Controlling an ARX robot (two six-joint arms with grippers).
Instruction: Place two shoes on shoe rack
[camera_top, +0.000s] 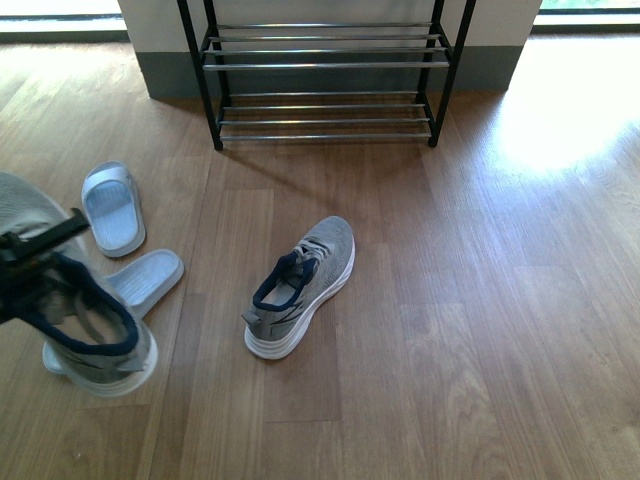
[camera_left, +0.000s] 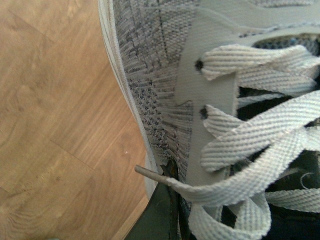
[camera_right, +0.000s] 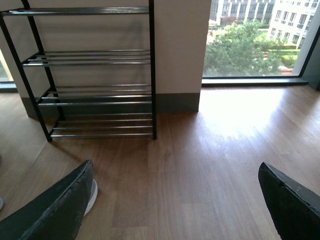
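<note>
Left claw (camera_top: 42, 258) pinches grey sneaker (camera_top: 100, 362) by collar, lower left, prob. for carrying to shoe rack (camera_top: 325, 65) up top. Right claw (camera_right: 174, 169) spread, empty.

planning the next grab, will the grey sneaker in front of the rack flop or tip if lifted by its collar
The grey sneaker likely holds shape: its thick white sole looks stiff. The knit collar looks soft, so it may fold when pinched. Lifted there, the toe probably droops.

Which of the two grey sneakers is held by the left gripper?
The near-left sneaker, clamped by the left gripper; the other sneaker lies free mid-floor.
</note>
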